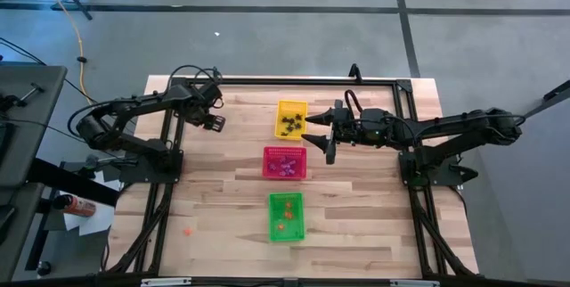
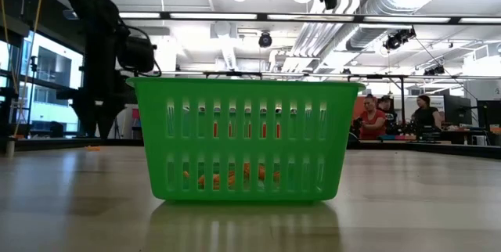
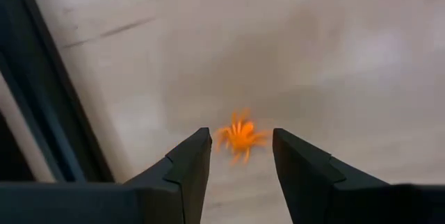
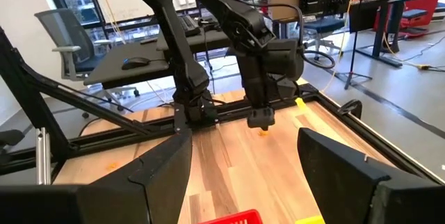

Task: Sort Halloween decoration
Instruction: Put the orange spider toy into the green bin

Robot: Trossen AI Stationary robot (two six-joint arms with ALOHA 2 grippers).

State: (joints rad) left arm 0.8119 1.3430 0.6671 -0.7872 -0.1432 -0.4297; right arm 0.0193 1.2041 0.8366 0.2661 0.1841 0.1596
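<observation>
Left gripper [image 3: 240, 156] poised over a small orange spider-shaped trinket [image 3: 240, 138]; right gripper [image 1: 322, 133] idle above the baskets.

Left fingers stand apart, the trinket between the tips and not clamped, on bare wooden tabletop [image 1: 223, 189] toward ten o'clock. Right fingers spread wide, empty, near one o'clock of centre. At table centre, the yellow mesh basket [image 1: 291, 118] holds black pieces, the red mesh basket [image 1: 284, 162] purple ones, and the green mesh basket [image 1: 285, 217] orange ones. One stray orange piece [image 1: 188, 231] lies at seven o'clock.
</observation>
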